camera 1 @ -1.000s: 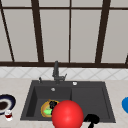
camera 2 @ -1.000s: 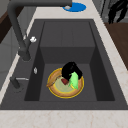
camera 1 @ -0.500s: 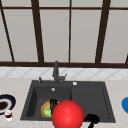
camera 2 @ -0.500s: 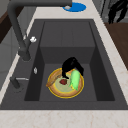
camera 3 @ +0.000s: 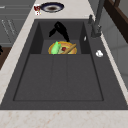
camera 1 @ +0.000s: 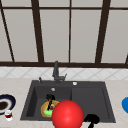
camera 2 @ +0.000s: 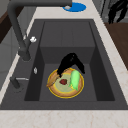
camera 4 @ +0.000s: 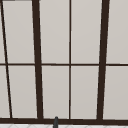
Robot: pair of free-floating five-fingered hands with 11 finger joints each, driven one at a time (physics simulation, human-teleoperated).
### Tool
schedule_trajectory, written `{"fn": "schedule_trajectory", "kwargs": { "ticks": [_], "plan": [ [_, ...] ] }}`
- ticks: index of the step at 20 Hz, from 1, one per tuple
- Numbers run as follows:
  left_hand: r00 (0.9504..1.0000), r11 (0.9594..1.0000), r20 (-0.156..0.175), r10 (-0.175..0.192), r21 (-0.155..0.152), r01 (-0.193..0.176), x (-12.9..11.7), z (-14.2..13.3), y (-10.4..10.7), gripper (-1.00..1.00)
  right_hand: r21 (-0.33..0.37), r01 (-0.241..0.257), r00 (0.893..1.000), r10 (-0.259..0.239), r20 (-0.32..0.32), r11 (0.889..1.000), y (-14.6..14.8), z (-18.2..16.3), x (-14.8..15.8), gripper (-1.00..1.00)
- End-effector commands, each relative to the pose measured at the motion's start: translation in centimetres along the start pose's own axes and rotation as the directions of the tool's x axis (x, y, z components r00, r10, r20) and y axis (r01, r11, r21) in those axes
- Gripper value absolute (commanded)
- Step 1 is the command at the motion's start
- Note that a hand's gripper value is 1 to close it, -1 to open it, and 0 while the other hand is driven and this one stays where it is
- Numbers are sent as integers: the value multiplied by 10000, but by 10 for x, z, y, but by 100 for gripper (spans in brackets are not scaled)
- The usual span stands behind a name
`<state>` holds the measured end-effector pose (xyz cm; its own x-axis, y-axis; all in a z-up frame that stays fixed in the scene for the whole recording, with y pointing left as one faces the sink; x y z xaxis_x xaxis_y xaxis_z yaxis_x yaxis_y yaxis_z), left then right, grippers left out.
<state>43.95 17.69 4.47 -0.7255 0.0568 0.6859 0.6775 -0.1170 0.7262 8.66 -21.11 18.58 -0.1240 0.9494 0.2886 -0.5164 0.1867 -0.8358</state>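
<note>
Nearest the front view's camera, a red ball (camera 1: 67, 115) covers part of the sink's front edge. Just right of it, the right hand (camera 1: 91, 119) hangs in the air in front of the counter – whether its fingers are spread or curled, cannot tell.

In the sink's deeper left basin, near its front wall, sits a yellow plate (camera 2: 65, 83). On the plate: a green vegetable (camera 2: 75, 79) along the edge toward the sink's front, a small red piece (camera 2: 63, 81) at the middle, and a brown stick-shaped piece (camera 2: 53, 81) across the edge toward the faucet.

The left hand (camera 2: 69, 61) is down in this basin, over the plate's far-left rim, fingers relaxed and pointing down – tips in the air, well above the plate. It pinches nothing.

The shallower right part of the sink holds nothing.

The faucet (camera 1: 56, 71) stands at the sink's back edge, middle-left, with a small white knob (camera 1: 74, 83) on the rim just right of it.

On the counter (camera 3: 72, 8) by the sink's left edge lies a dark plate (camera 1: 6, 102) with a brown centre, and a small red-and-white cup (camera 1: 8, 115) just beside it at the counter's front. On the counter's right end lies a blue plate (camera 2: 74, 6).

The window (camera 4: 70, 60) runs behind the back wall.
</note>
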Motion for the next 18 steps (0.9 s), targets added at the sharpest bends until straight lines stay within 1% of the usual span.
{"fn": "schedule_trajectory", "kwargs": {
  "ticks": [1, 3, 4, 6, 8, 11, 18],
  "plan": [
    [9995, 9997, 171, -254, -13, 254, 17, 22, 14, -100, 0, 0, 10000, 0, 0, 10000, 0, 0, 0, 0],
    [9994, 9996, 216, -270, 46, 269, 29, 34, 19, -100, 0, 0, 10000, 0, 0, 10000, 0, 0, 0, 0],
    [9992, 9993, 217, -349, 104, 346, 35, 40, 23, -100, 0, 0, 10000, 0, 0, 10000, 0, 0, 0, 0],
    [9993, 9994, 193, -335, 76, 334, 50, 51, 30, -100, 0, 0, 10000, 0, 0, 10000, 0, 0, 0, 0],
    [9996, 9997, 149, -246, 16, 246, 66, 61, 37, -100, 0, 0, 10000, 0, 0, 10000, 0, 0, 0, 0],
    [9997, 9998, 178, -170, -54, 171, 88, 77, 49, -100, 0, 0, 10000, 0, 0, 10000, 0, 0, 0, 0],
    [9992, 9998, 346, -209, 24, 208, 142, 106, 74, -100, 0, 0, 10000, 0, 0, 10000, 0, 0, 0, 0]
  ]
}}
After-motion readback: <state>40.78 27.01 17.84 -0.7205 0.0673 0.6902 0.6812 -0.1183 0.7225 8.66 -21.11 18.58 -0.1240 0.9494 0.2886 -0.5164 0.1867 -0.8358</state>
